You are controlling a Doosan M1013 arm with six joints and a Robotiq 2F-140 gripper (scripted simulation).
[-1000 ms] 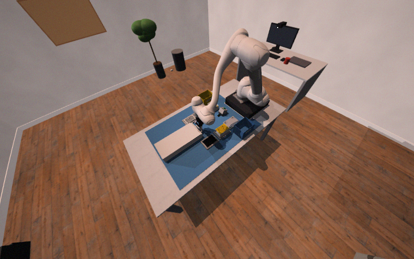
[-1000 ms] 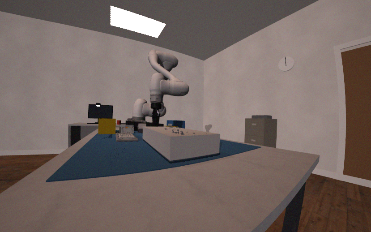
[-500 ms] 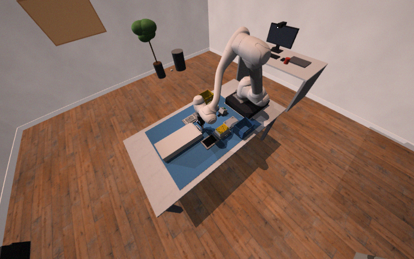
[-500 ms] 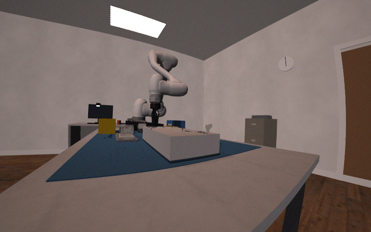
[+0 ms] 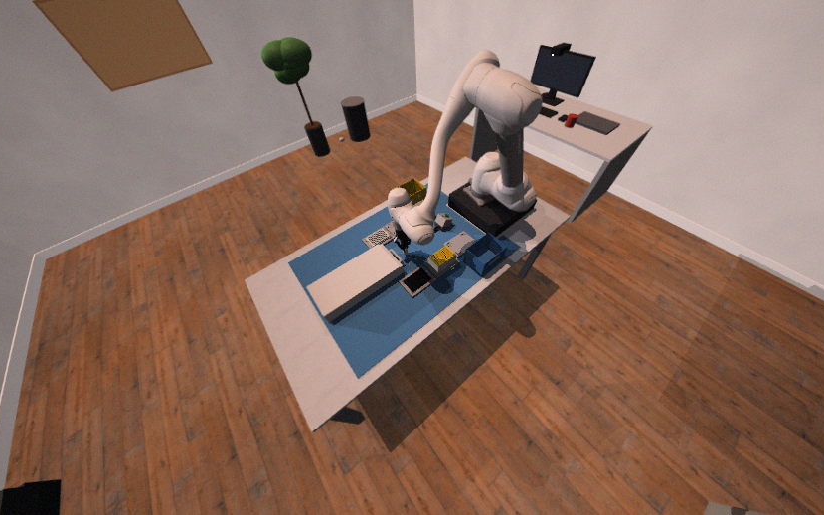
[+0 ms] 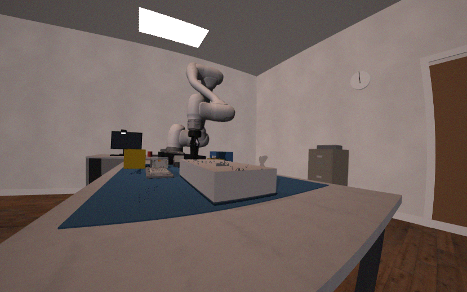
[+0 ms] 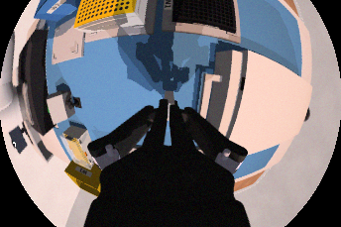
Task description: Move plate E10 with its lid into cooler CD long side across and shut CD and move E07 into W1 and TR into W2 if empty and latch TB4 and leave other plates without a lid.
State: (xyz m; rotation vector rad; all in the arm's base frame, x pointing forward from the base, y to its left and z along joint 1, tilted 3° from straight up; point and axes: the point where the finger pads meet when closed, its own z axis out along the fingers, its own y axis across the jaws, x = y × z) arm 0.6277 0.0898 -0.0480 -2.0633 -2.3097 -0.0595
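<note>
I see gripper (image 7: 170, 106) clenched, empty, over mat just beside cooler (image 5: 356, 279) corner. Yellow tip rack (image 7: 111, 0) and dark plate (image 7: 202, 8) beyond cooler. Readable label N1 beside the dark plate.

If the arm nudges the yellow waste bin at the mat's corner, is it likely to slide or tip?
The yellow bin looks like an open, thin-walled box, so probably light and apt to slide. It stands tall for its footprint in the exterior view, so a high push might tip it. The shut, empty gripper would push rather than grasp.
</note>
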